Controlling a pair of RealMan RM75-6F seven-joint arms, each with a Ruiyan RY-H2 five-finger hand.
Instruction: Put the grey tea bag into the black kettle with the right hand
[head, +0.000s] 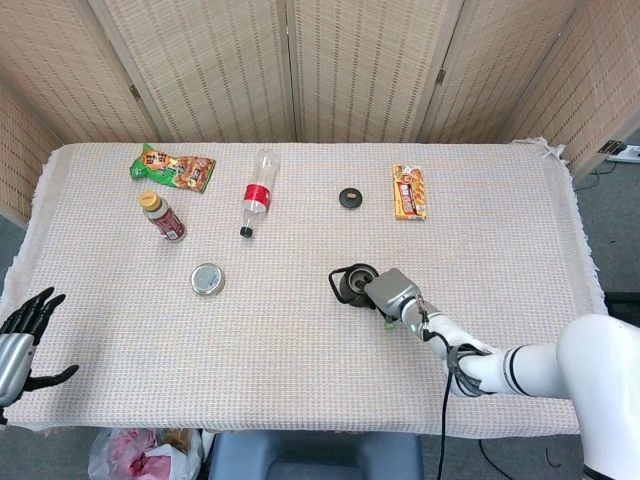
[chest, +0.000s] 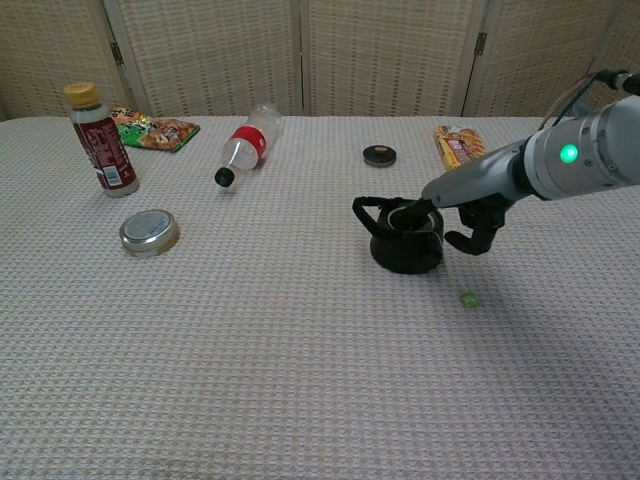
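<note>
The black kettle (chest: 405, 247) stands upright right of the table's middle, also seen as the kettle (head: 350, 285) in the head view. My right hand (chest: 468, 214) hangs over its right side, with fingertips dipped into the open mouth. Only a pale sliver of the grey tea bag (chest: 402, 209) shows inside, under those fingertips. The bag's small green tag (chest: 468, 298) lies on the cloth in front of the kettle. In the head view the right hand (head: 392, 292) covers the kettle's right edge. My left hand (head: 25, 335) hovers off the table's left front corner, empty, fingers spread.
A round black lid (chest: 378, 155) and a snack bar (chest: 452, 142) lie behind the kettle. A clear bottle (chest: 246, 146) lies on its side; a brown bottle (chest: 100, 152), a green snack bag (chest: 155, 129) and a round tin (chest: 149, 231) are to the left.
</note>
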